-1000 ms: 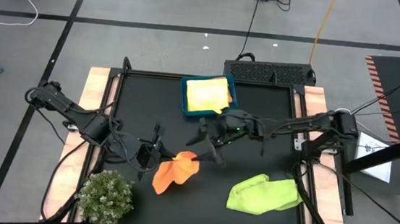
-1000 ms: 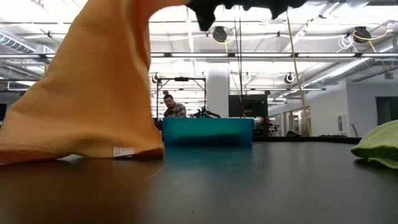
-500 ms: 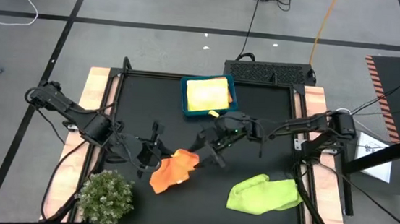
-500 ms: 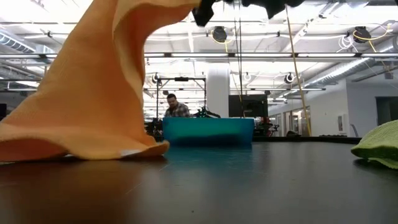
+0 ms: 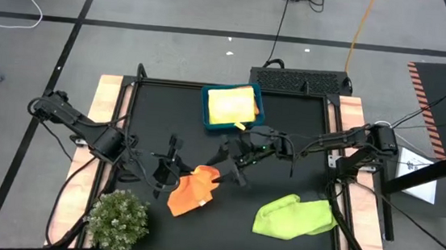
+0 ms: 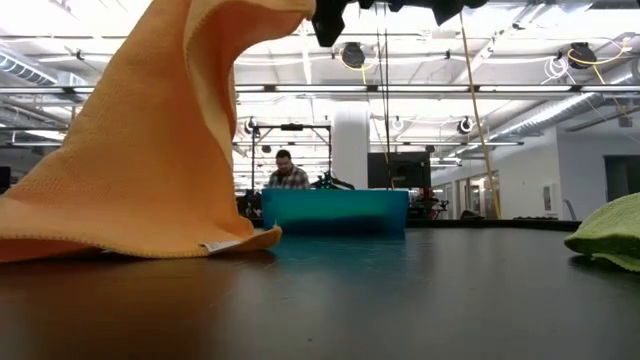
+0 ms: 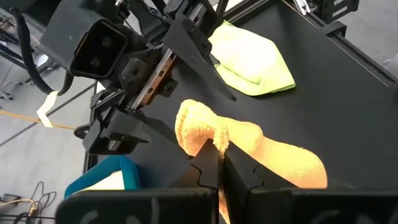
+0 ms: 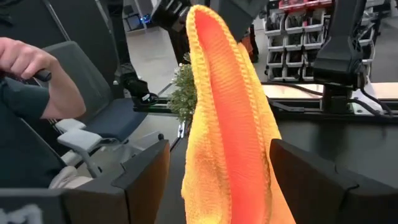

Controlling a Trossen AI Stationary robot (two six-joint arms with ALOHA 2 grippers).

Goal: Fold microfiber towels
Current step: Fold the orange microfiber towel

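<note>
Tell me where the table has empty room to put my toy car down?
The black table is bare between the blue bin and its right edge, and also between the bin and the left edge. The middle is crowded: the left gripper pinches the orange towel while the right gripper stands open around it. The plant and green towel take up the front left and front right.

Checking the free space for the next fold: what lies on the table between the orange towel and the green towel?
Nothing: in the high view, bare black tabletop separates the orange towel from the green towel.

Bright, even overhead light; soft shadows; near foreground blurred.
</note>
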